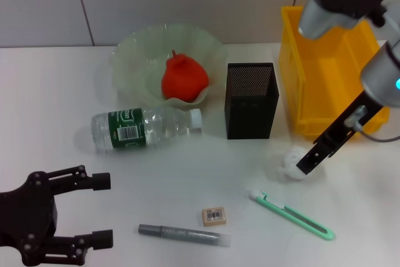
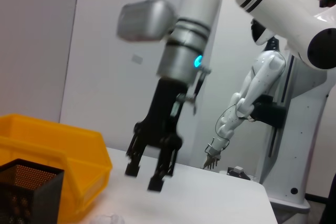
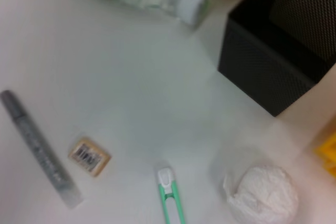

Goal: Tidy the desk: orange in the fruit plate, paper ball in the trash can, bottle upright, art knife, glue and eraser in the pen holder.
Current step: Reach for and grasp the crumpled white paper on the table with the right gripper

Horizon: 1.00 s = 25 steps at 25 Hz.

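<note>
Orange [image 1: 184, 77] in fruit plate [image 1: 134, 51]. Remainder pending; right gripper [image 1: 307, 162] released above paper ball [image 1: 291, 162]; left gripper [image 1: 94, 209] released, idle.

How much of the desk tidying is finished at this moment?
Done: orange in the fruit plate. In hand: the open right pincer is above the paper ball. Left: the bottle lies flat; art knife, glue and eraser remain outside the pen holder.

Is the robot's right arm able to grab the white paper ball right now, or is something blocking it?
Probably yes. The right gripper hangs open just above the paper ball, and nothing lies between them. The pen holder and yellow bin stand off to the sides, apart from the ball.
</note>
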Tool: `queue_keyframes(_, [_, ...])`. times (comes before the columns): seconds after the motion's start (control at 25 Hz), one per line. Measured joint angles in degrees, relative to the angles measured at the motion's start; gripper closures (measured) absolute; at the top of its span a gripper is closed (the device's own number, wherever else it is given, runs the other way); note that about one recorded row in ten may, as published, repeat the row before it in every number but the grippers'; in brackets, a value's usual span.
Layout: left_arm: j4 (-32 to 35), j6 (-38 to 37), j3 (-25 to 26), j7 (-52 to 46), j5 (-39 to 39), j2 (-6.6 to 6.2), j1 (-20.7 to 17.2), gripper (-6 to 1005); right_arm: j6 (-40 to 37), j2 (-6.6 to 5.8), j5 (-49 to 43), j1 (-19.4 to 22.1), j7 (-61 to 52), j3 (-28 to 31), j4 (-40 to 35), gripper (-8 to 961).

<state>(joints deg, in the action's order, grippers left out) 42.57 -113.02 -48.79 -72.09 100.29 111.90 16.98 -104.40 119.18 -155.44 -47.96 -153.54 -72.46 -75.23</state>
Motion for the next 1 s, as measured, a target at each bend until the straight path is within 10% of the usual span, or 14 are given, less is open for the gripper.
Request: queue_keyframes(1.0, [-0.64, 0.47, 0.48, 1.45, 0.27, 1.36, 0.26, 141, 19.62, 0.27, -0.27, 0.13, -3.26, -1.89, 18.77, 177])
